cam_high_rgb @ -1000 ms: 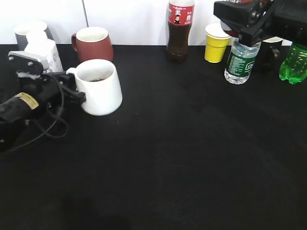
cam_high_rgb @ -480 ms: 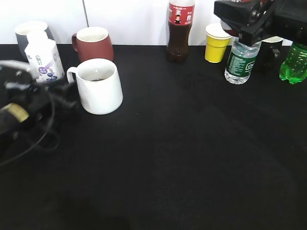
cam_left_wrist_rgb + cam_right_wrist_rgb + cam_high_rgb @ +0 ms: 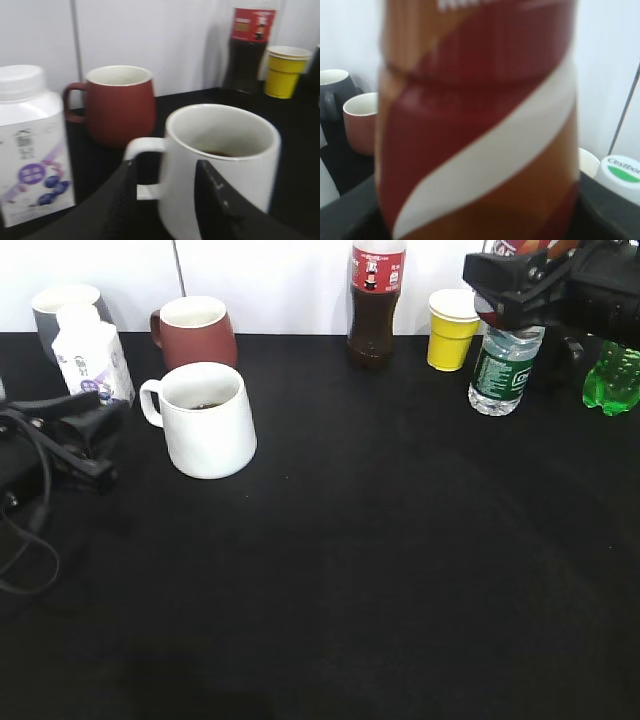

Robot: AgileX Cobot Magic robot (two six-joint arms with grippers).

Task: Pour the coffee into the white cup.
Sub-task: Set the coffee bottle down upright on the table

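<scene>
The white cup stands upright at the left of the black table, with dark liquid in its bottom. It also shows in the left wrist view. My left gripper is open and empty, a little to the left of the cup's handle and apart from it; it also shows in the left wrist view. My right gripper is held up at the far right, shut on the coffee bottle. The bottle's brown, red and white label fills the right wrist view. In the exterior view the gripper hides most of the bottle.
Along the back stand a grey mug, a white yoghurt bottle, a dark red mug, a cola bottle, a yellow cup, a water bottle and a green bottle.
My left gripper has let go of the white cup's handle and drawn back to the left. The cup stays in place. The right gripper has shifted slightly right with the bottle.
</scene>
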